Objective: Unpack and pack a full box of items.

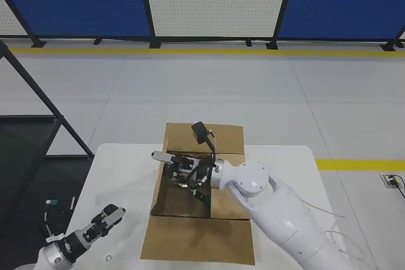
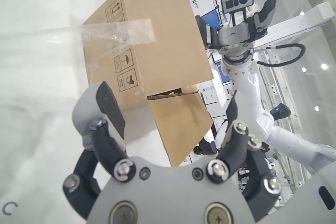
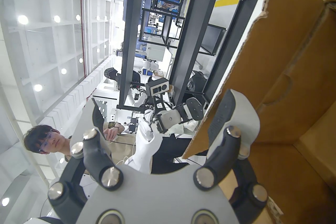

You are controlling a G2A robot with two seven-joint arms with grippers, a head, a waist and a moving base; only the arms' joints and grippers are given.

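An open cardboard box (image 1: 199,236) stands in the middle of the white table (image 1: 290,169) with its flaps folded outward. Its inside is in shadow, and I cannot make out any items there. My right gripper (image 1: 182,169) hovers at the box's left wall, open. In the right wrist view the gripper (image 3: 160,114) straddles the edge of the cardboard wall (image 3: 275,64), which runs close to one finger (image 3: 225,114). My left gripper (image 1: 115,213) is held well above the table's front left corner, open and empty. In the left wrist view the left gripper (image 2: 170,109) faces the box's side (image 2: 157,38).
A strip of clear tape (image 2: 118,30) hangs off the box's side. A black metal rack (image 1: 27,88) stands left of the table. My left wrist camera and its cable show at the table's left edge. Bare table lies right of the box.
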